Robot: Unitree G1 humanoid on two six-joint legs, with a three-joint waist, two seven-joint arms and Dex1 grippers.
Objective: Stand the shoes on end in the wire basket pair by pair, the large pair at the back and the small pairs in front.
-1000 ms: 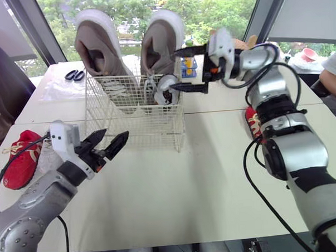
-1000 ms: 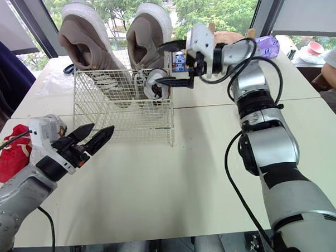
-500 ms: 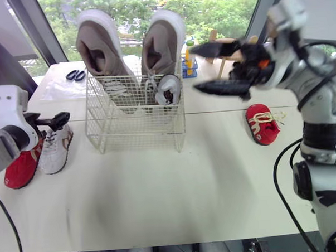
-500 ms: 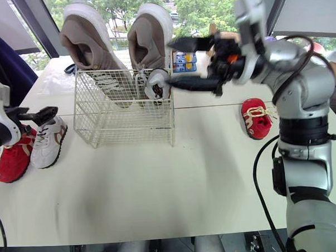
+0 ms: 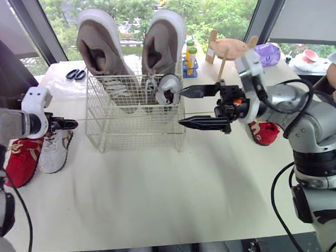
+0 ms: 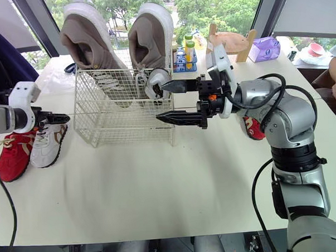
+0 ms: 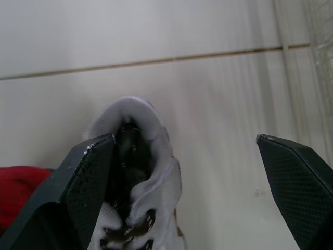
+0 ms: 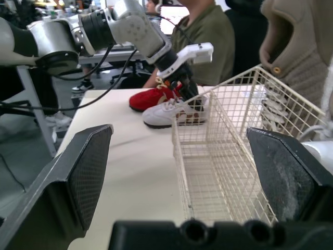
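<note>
The wire basket (image 5: 135, 126) sits toward the back of the white table (image 5: 160, 199), near the middle. Two large tan shoes stand on end along its back side, soles to the window: one tan shoe (image 5: 100, 45) on the robot's left and its mate (image 5: 164, 39) just beside it on the right, both rising well above the rim. A small grey-white shoe (image 5: 169, 88) stands in the basket's front right corner, its heel showing over the wire. The right gripper (image 5: 180, 107) hovers at that same corner with its two black fingers spread wide and holding nothing. They lie one above the other and point toward the robot's left. The upper fingertip is close beside the small shoe, though whether it touches cannot be told, and the lower finger crosses in front of the basket's right wall. The left gripper (image 7: 183, 139) is out to the left of the basket, also spread wide and empty, directly above a small white shoe (image 5: 55, 150) that lies flat on the table. One finger shows over the shoe's opening in the wrist view. A red shoe (image 5: 21, 160) lies just beside the white one on its outer side. A second red shoe (image 5: 264, 132) lies on the table to the right, partly hidden behind the right arm — well apart from the basket. Scissors (image 5: 74, 74) rest at the back left.
</note>
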